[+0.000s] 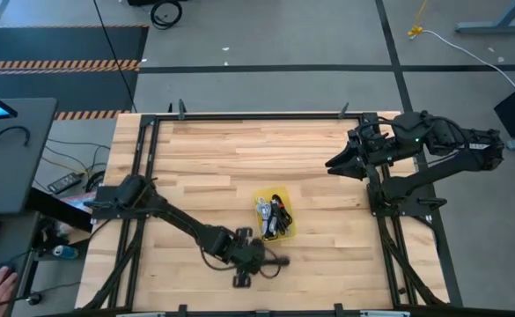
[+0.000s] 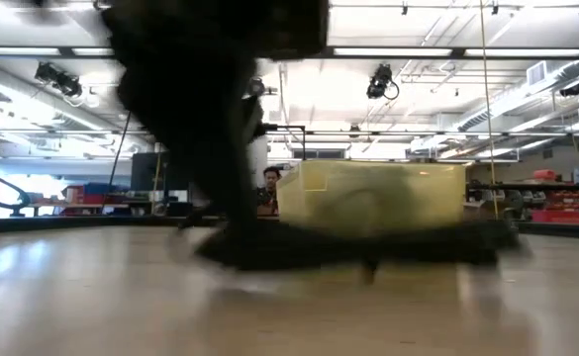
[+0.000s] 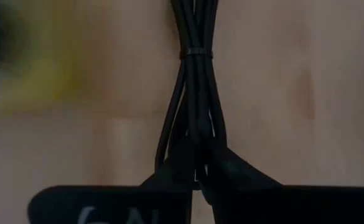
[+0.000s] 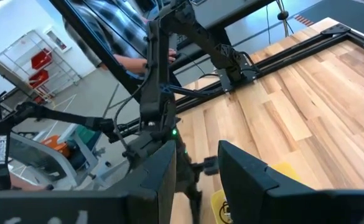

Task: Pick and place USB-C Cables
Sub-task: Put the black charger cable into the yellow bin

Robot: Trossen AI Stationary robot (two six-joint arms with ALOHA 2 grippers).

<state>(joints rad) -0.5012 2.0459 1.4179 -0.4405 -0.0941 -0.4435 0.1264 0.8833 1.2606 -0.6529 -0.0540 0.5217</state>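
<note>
Grasp step: left gripper (image 1: 279, 261) clamped on a black cable (image 3: 194, 93) at 6 o'clock of the yellow tray (image 1: 290, 225); next, lift clear; right gripper (image 1: 334, 165) waits apart at 2 o'clock.

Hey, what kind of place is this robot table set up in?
Probably an industrial lab or workshop: a concrete floor with hazard striping, exposed ceiling ducts and strip lights, and wire shelving holding red bins beyond the wooden table.

left tool (image 1: 279, 261): low, clamped | right tool (image 1: 334, 164): raised, parted
</note>
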